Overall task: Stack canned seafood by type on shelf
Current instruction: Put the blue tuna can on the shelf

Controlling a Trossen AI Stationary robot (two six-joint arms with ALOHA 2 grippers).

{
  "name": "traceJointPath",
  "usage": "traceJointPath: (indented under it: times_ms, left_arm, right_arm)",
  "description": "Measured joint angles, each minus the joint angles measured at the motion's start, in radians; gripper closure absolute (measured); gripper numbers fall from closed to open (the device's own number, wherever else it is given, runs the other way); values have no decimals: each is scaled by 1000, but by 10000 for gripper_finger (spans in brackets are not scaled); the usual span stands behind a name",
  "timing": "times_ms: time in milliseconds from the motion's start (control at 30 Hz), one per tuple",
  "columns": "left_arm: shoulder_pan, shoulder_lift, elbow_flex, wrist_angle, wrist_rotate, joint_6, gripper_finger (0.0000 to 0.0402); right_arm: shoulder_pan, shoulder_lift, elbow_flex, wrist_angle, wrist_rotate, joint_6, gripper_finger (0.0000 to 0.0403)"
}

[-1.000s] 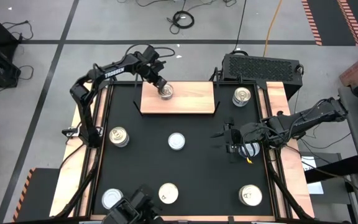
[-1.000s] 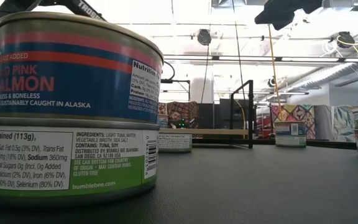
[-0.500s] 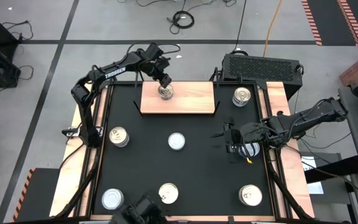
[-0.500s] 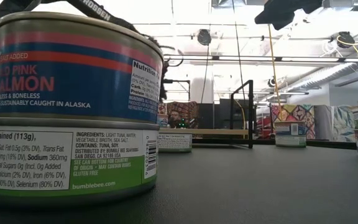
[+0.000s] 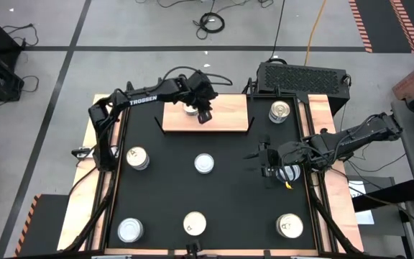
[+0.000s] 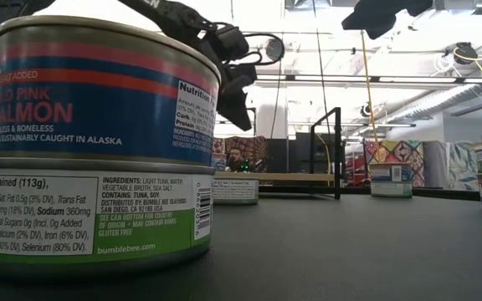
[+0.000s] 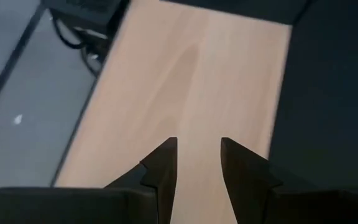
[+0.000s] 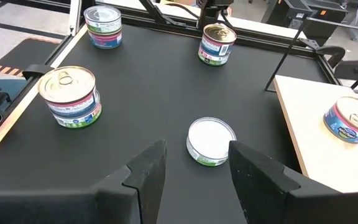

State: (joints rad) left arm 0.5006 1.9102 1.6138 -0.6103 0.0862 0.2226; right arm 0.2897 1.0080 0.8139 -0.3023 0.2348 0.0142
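Left gripper (image 5: pixel 205 114) hangs over the shelf (image 5: pixel 225 115) with fingers parted and nothing between them, one tin (image 5: pixel 190 108) just beside it on the board, probably the start of a stack. Right gripper (image 5: pixel 267 160) waits open at the table's right edge. Remaining tins sit scattered: short round cans, cream-topped (image 5: pixel 194 224) or silvery (image 5: pixel 204 163).

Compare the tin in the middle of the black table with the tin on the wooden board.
The short round white-topped tin sits on the black tabletop; the short round pink-and-blue tin sits on the light wooden shelf. The white-topped tin's top is plain and smooth; the pink-and-blue tin's silvery top has a ring pull. The white-topped tin's label shows green; the other's shows none. Both stand flat, single and ungripped.
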Motion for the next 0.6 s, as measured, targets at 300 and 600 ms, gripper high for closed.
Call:
traceJointPath:
  times_ms: [300, 600]
  left_arm:
    - [48, 56, -1, 22, -12, -7, 276]
    - [79, 95, -2, 2, -12, 6, 276]
  right_arm:
    - [0, 0, 0, -1, 0, -1, 234]
    - [0, 0, 0, -3, 2, -26, 234]
